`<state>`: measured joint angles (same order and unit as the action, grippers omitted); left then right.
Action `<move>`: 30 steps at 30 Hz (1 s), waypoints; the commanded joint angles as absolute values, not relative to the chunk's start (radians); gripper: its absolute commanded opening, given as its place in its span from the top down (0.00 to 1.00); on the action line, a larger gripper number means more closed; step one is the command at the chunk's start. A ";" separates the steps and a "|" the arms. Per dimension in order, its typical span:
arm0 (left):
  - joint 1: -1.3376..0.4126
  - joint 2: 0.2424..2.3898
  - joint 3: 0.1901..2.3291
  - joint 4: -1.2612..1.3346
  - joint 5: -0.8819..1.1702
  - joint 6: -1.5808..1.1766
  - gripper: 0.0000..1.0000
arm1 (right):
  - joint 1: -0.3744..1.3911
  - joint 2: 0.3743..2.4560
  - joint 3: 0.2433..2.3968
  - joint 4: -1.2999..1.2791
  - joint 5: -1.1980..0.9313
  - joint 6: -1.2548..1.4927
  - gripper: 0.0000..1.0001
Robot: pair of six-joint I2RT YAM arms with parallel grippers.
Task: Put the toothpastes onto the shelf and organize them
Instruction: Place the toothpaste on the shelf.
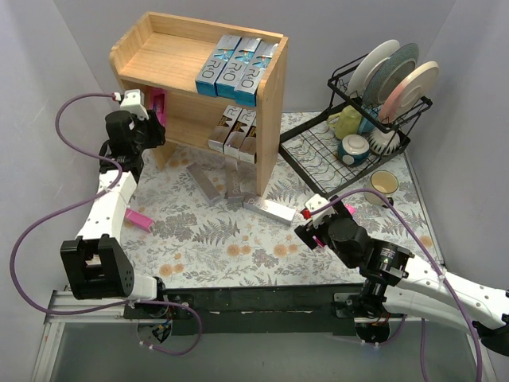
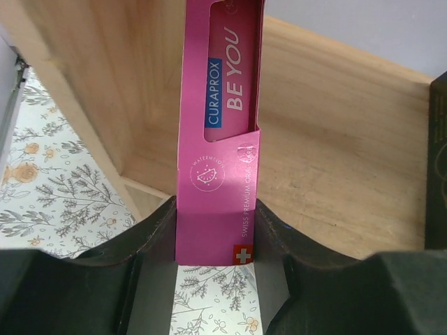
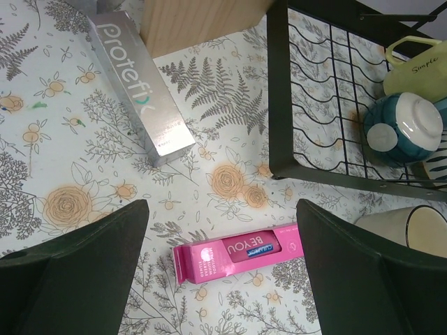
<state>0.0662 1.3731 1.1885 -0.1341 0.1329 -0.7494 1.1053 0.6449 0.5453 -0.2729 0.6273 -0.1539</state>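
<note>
The wooden shelf (image 1: 270,103) holds three blue toothpaste boxes (image 1: 236,70) on top and silver ones (image 1: 236,135) on the lower level. My left gripper (image 1: 151,119) is shut on a pink toothpaste box (image 2: 220,139) and holds it upright at the left of the lower level (image 2: 335,139). My right gripper (image 3: 222,209) is open, hovering above another pink box (image 3: 237,255) that lies flat on the table. A silver Protefix box (image 3: 140,91) lies beyond it near the shelf's corner. More silver boxes (image 1: 205,181) and a third pink box (image 1: 137,219) lie on the table.
A black wire dish rack (image 1: 318,151) with plates and mugs stands right of the shelf, and its edge (image 3: 335,167) is close to my right gripper. A cup (image 1: 384,183) sits by the rack. Grey walls close in both sides.
</note>
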 commanded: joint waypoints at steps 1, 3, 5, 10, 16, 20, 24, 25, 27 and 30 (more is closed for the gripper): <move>0.066 1.382 1.204 -0.036 0.138 -0.732 0.70 | 1.101 0.630 0.554 -0.227 0.624 -0.146 0.05; 0.066 1.382 1.178 -0.012 0.118 -0.752 0.69 | 1.101 0.630 0.554 -0.229 0.624 -0.146 0.05; 0.066 1.387 1.167 -0.006 0.107 -0.758 0.64 | 1.101 0.630 0.554 -0.227 0.624 -0.147 0.05; 0.066 1.390 1.137 0.028 0.077 -0.842 0.52 | 1.101 0.627 0.554 -0.232 0.629 -0.147 0.05; 0.066 1.347 1.126 0.009 -0.018 -1.000 0.23 | 1.101 0.623 0.554 -0.232 0.627 -0.146 0.05; 0.067 1.257 1.094 -0.024 -0.087 -1.235 0.13 | 1.101 0.623 0.554 -0.232 0.624 -0.144 0.05; 0.066 1.164 0.973 0.023 -0.110 -1.456 0.07 | 1.103 0.626 0.555 -0.233 0.624 -0.146 0.06; 0.067 1.155 0.957 0.049 -0.101 -1.489 0.06 | 1.103 0.626 0.555 -0.235 0.626 -0.144 0.06; 0.069 1.146 0.928 0.080 -0.086 -1.569 0.05 | 1.103 0.623 0.555 -0.235 0.626 -0.144 0.05; 0.077 1.181 0.910 0.123 -0.035 -1.646 0.05 | 1.101 0.617 0.552 -0.233 0.630 -0.144 0.06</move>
<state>0.0666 1.1503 0.9398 0.0612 -0.0685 -1.4506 1.1053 0.6338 0.5453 -0.2733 0.6243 -0.1535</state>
